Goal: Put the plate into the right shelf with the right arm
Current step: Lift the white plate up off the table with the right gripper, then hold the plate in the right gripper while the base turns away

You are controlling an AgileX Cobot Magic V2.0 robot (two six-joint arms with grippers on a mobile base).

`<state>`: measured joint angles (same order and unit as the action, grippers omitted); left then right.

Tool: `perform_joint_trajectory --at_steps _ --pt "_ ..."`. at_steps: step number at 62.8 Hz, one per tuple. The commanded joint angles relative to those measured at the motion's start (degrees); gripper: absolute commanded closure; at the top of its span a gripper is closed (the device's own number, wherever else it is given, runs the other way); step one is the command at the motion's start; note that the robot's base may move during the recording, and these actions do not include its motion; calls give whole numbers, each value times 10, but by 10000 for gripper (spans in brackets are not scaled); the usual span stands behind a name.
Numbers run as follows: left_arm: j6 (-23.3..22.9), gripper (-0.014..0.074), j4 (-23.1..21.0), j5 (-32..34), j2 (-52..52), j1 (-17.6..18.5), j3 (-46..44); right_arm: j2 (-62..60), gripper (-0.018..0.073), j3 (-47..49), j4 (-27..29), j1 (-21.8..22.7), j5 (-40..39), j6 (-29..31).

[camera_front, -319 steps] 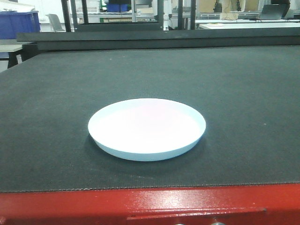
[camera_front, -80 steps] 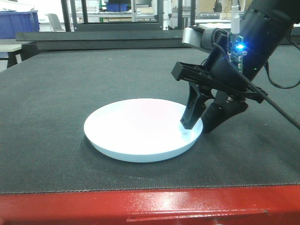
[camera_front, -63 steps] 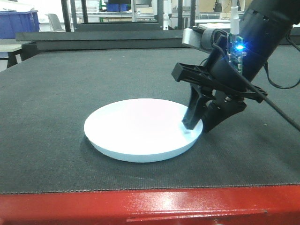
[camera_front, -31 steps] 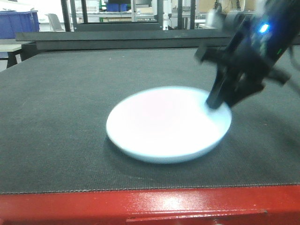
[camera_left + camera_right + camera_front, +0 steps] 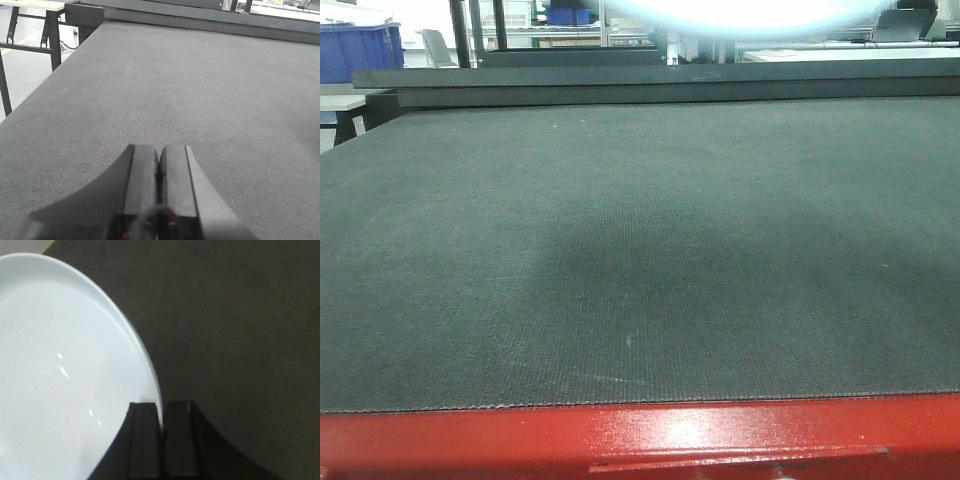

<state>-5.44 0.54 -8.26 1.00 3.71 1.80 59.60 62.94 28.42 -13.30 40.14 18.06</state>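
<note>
Lifted off the desk [image 5: 640, 200] since half a second ago, the plate [image 5: 740, 14] shows in the front view only as a white blur along the top edge, probably its underside, with a soft shadow [image 5: 620, 270] on the dark mat below. From the left wrist, the left claw [image 5: 159, 155] hangs over the mat, fingers pressed together. From the right wrist, the right claw [image 5: 161, 409] is clamped on the plate's rim, holding it above the mat.
</note>
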Motion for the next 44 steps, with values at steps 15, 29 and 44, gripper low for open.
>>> perform_joint_trajectory --at_steps 15,29,44 --pt "-3 643 -1 49 2 4 6 -250 503 -115 1 3 -186 4" --pt "-3 643 -1 49 2 4 6 -363 503 -227 -5 3 -254 4" --pt "-3 643 -1 49 2 4 6 -433 503 -326 -5 3 -356 4"
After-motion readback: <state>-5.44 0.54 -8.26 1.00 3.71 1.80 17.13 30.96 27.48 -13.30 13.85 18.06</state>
